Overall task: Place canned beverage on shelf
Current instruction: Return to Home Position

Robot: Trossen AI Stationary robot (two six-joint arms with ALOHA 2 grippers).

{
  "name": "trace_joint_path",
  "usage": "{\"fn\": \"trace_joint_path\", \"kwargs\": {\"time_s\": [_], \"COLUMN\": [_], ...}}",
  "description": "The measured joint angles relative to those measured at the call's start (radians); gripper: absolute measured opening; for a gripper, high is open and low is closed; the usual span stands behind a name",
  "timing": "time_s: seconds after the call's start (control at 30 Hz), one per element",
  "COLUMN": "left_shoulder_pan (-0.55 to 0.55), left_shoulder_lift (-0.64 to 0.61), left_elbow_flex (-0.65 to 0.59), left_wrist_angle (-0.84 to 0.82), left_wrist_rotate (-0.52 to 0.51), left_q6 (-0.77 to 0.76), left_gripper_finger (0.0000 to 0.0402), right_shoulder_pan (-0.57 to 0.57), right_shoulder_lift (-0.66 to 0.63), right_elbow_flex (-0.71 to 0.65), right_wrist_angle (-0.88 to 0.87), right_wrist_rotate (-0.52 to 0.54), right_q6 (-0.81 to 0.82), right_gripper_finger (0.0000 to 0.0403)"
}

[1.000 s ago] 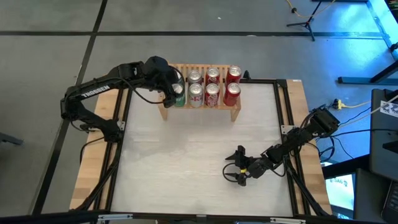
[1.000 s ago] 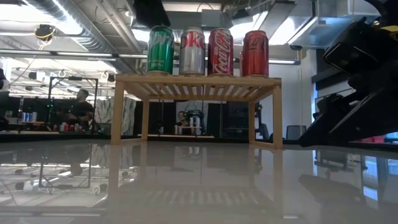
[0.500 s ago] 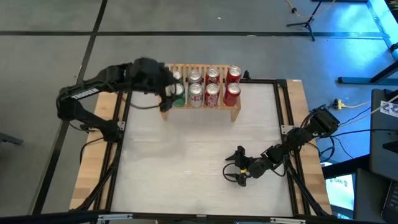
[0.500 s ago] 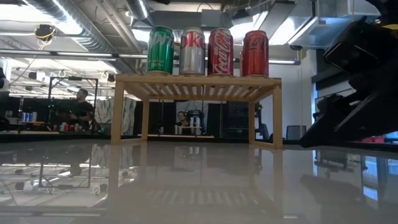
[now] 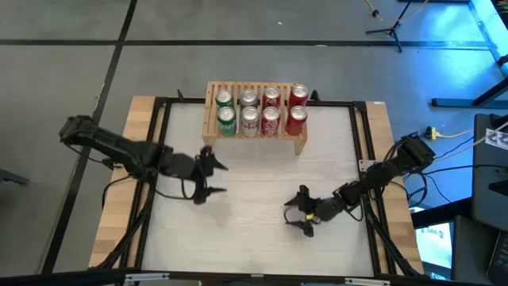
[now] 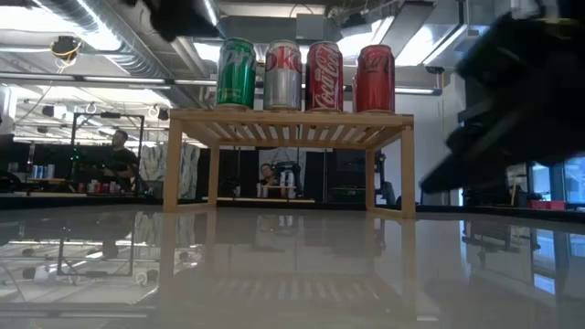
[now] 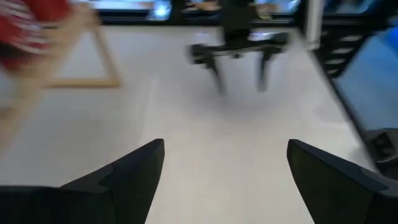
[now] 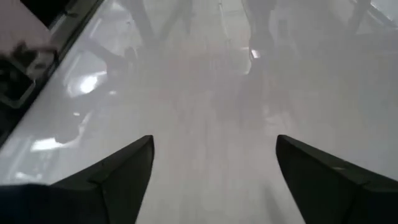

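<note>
The light-wood shelf (image 5: 255,131) stands at the table's far edge on its two side legs. Several cans stand upright on its slats in two rows: green (image 5: 227,119), silver (image 5: 251,117) and red (image 5: 296,119); the low view shows a green (image 6: 236,73), a silver (image 6: 282,75) and two red (image 6: 375,79) cans. My left gripper (image 5: 219,179) hovers open over the left middle of the table with nothing between its fingers (image 7: 137,168). My right gripper (image 5: 292,213) is open and empty low over the right middle of the table, also in its wrist view (image 8: 214,149).
A black frame (image 5: 357,143) runs along the white tabletop's sides. The two grippers face each other across bare tabletop (image 5: 254,199); the left wrist view shows the right gripper (image 7: 239,53) ahead. The right arm (image 6: 521,100) fills the low view's right side.
My left gripper has drawn back from the green cans at the shelf's left end, swinging toward the table's near edge and sinking, open all the way. The cans have stayed in place on the shelf.
</note>
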Motion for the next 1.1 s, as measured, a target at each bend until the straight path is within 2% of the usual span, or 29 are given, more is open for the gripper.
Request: {"fn": "trace_joint_path", "kwargs": {"time_s": [0.07, 0.17, 0.33, 0.43, 0.5, 0.67, 0.8, 0.97, 1.1], "left_shoulder_pan": [-0.037, -0.078, -0.142, -0.155, -0.15, -0.099, -0.051, 0.036, 0.096], "left_shoulder_lift": [0.002, 0.023, 0.043, 0.043, 0.043, 0.042, 0.041, 0.004, -0.105], "left_elbow_flex": [-0.098, -0.198, -0.338, -0.432, -0.493, -0.6, -0.645, -0.717, -0.784], "left_wrist_angle": [0.139, 0.256, 0.421, 0.556, 0.64, 0.75, 0.843, 0.893, 0.899], "left_wrist_rotate": [0.026, 0.059, -0.092, -0.142, -0.145, -0.143, -0.062, 0.008, 0.063], "left_q6": [-0.021, -0.067, -0.111, -0.124, -0.132, -0.14, -0.098, -0.036, -0.03], "left_gripper_finger": [0.0328, 0.0328, 0.0317, 0.0289, 0.0262, 0.0181, 0.0125, 0.0079, 0.0056], "right_shoulder_pan": [-0.053, -0.128, -0.25, -0.307, -0.335, -0.396, -0.444, -0.501, -0.536], "right_shoulder_lift": [-0.021, -0.049, -0.104, -0.148, -0.184, -0.297, -0.378, -0.452, -0.519], "right_elbow_flex": [0.0, 0.0, 0.0, -0.004, -0.013, -0.085, -0.179, -0.294, -0.358], "right_wrist_angle": [-0.001, -0.013, -0.054, -0.08, -0.078, -0.065, 0.025, 0.182, 0.186], "right_wrist_rotate": [-0.064, -0.161, -0.274, -0.344, -0.389, -0.427, -0.449, -0.509, -0.513], "right_q6": [-0.006, -0.075, -0.196, -0.24, -0.264, -0.298, -0.306, -0.317, -0.317], "right_gripper_finger": [0.0306, 0.0252, 0.0121, 0.0043, 0.0012, 0.0033, 0.0036, 0.0019, 0.0008]}}
